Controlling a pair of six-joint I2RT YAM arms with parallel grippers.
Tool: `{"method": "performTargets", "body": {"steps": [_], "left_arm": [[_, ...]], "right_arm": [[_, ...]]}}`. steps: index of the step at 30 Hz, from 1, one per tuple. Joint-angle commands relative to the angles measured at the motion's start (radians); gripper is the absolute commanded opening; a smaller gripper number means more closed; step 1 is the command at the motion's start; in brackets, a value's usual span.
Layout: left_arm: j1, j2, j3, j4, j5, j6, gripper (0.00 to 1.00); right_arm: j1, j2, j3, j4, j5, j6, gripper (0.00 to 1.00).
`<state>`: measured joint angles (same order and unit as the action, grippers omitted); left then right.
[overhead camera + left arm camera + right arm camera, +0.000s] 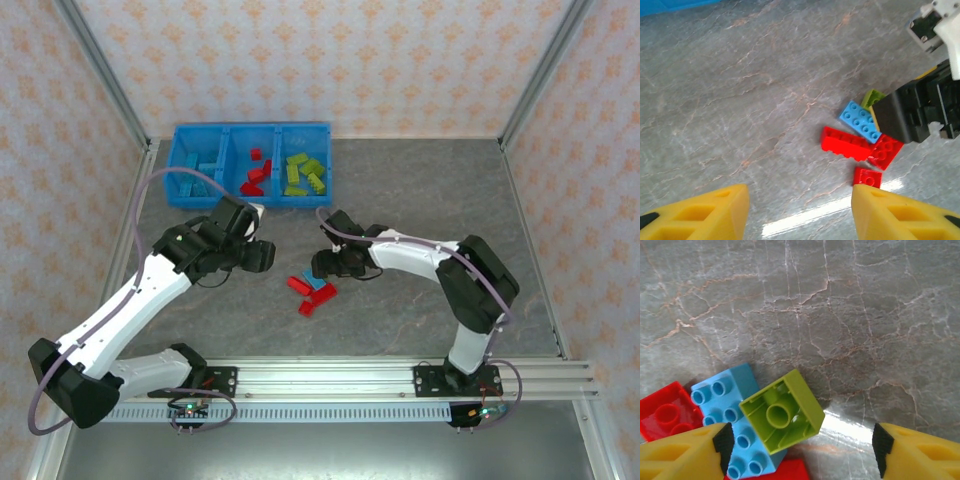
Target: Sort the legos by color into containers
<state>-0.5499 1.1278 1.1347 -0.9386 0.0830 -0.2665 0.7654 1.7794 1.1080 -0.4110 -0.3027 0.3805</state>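
Right claw (326, 263) hangs low over the grey marbled worktop (430, 200) near the middle of the top view. Its yellow fingers (685, 452) are spread apart and grip nothing. In its wrist view a small lime green studded plastic brick (781, 412) lies between them, tilted with its hollow underside up. It sits nearer the finger at 8 o'clock and clear of the one at 4 o'clock. In that view the green brick overlaps a light blue studded plastic brick (735, 425) at its 9 o'clock side. Left claw (262, 255) sits at 10 o'clock of this loose cluster, likewise open and empty, with bare worktop between its two yellow fingertips (710, 212). In the left wrist view a long red plastic brick (845, 144) lies against the light blue one. An oblong red brick (886, 150) touches the long one's 3 o'clock end, and a small red brick (868, 177) lies just beside them at 6 o'clock. A bright blue plastic tray of three joined open compartments (252, 127) stands at 11 o'clock on the worktop, well apart from the cluster. Its 9 o'clock compartment holds sorted light blue bricks (205, 168), the middle one sorted red bricks (257, 175), and the 3 o'clock one sorted lime green bricks (305, 172).
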Motion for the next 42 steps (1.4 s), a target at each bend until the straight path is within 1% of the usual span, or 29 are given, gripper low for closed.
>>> {"method": "performTargets", "body": {"steps": [1, 3, 7, 12, 17, 20, 23, 26, 27, 31, 33, 37, 39, 42], "left_arm": [[-0.002, -0.018, -0.019, -0.017, -0.065, 0.044, 0.58], [-0.002, -0.010, -0.024, -0.008, -0.068, 0.044, 0.58], [-0.001, 0.004, -0.029, -0.011, -0.082, 0.043, 0.57], [-0.001, 0.003, -0.034, -0.024, -0.109, 0.046, 0.57], [-0.002, -0.007, -0.045, -0.019, -0.120, 0.040, 0.57], [0.000, -0.010, -0.045, -0.022, -0.125, 0.040, 0.57], [0.000, -0.013, -0.044, -0.023, -0.132, 0.042, 0.57], [-0.001, -0.017, -0.045, -0.025, -0.135, 0.044, 0.57], [-0.001, -0.019, -0.045, -0.026, -0.137, 0.046, 0.57], [0.000, -0.026, -0.047, -0.026, -0.139, 0.047, 0.57], [0.001, -0.032, -0.045, -0.028, -0.141, 0.049, 0.56], [0.002, -0.063, -0.043, -0.019, -0.156, 0.050, 0.56], [0.003, -0.090, -0.052, -0.011, -0.172, 0.047, 0.57], [0.002, -0.132, -0.068, 0.001, -0.196, 0.044, 0.57]], "right_arm": [[0.002, 0.026, 0.033, 0.018, 0.021, -0.003, 0.68], [0.003, 0.040, 0.028, 0.021, 0.013, -0.002, 0.67], [0.002, 0.075, 0.023, 0.017, 0.006, 0.000, 0.66], [0.002, 0.099, 0.019, 0.028, 0.010, 0.007, 0.60], [0.003, 0.100, 0.038, 0.030, 0.027, 0.004, 0.46], [0.003, 0.090, 0.045, 0.023, 0.055, 0.000, 0.40], [0.002, 0.065, 0.043, 0.022, 0.081, -0.002, 0.30], [0.003, 0.033, 0.037, 0.020, 0.094, -0.003, 0.26], [0.003, 0.019, 0.034, 0.020, 0.095, -0.002, 0.23], [0.004, -0.066, 0.020, 0.028, 0.129, 0.006, 0.20], [0.003, -0.125, 0.014, 0.060, 0.152, -0.014, 0.19], [0.003, -0.196, 0.030, 0.192, 0.229, -0.134, 0.18], [0.003, -0.173, 0.069, 0.264, 0.310, -0.205, 0.21], [-0.020, -0.044, 0.216, 0.295, 0.395, -0.290, 0.21]]}}
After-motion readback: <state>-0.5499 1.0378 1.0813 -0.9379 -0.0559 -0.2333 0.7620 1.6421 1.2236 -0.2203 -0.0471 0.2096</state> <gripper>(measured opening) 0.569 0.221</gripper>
